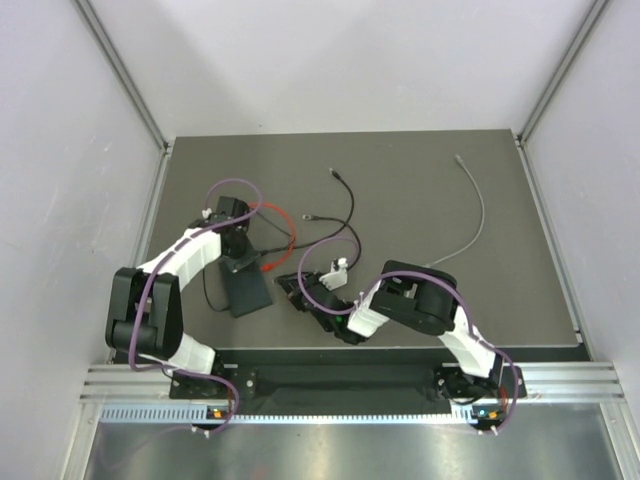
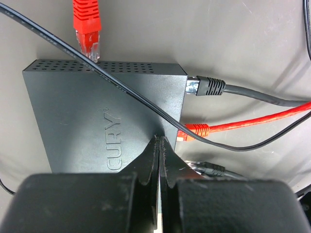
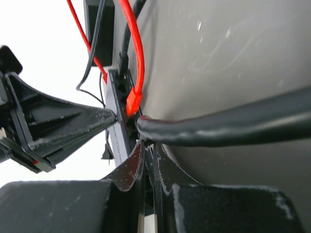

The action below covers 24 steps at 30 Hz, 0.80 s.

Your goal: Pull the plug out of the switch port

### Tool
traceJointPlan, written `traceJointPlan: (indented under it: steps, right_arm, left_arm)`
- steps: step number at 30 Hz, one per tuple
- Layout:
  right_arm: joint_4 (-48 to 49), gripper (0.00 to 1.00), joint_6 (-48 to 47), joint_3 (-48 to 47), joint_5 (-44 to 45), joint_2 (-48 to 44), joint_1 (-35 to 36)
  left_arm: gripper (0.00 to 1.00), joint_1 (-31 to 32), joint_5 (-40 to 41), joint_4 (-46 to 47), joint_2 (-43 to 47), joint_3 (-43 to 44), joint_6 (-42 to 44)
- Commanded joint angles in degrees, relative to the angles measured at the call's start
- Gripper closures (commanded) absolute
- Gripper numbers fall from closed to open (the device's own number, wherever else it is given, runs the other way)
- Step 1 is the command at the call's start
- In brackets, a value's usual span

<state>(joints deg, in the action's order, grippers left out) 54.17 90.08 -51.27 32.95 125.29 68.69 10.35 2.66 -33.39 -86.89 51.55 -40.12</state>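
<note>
Switch (image 2: 73,126) under closed left pincer (image 2: 159,141)

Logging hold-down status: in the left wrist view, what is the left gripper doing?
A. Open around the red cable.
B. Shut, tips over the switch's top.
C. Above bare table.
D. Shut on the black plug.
B: the left gripper has its fingers together with nothing between them, tips over the lettered top of the switch; the black plug sits untouched at the side edge.
</note>
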Motion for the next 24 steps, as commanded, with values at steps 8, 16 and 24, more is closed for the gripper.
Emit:
traceJointPlan:
  steps: [8,16,24]
  right_arm:
    - [5.41,1.0,-8.68,9.5,-0.16,-8.63,-1.19]
    - [-16.0,1.0,-25.21,24.27,-0.08,-36.67,-4.34]
    - [-40.44,1.0,-43.56,21.83,-11.94,-63.93,-18.49]
  left_arm:
    - [1.0,0.28,3.94,-4.66,1.53,-2.07,0.65]
    - [1.0,0.72,0.95,-7.39,12.01,2.94,1.45]
    - [1.0,1.25,-8.89,-3.45,9.99,6.9,2.67]
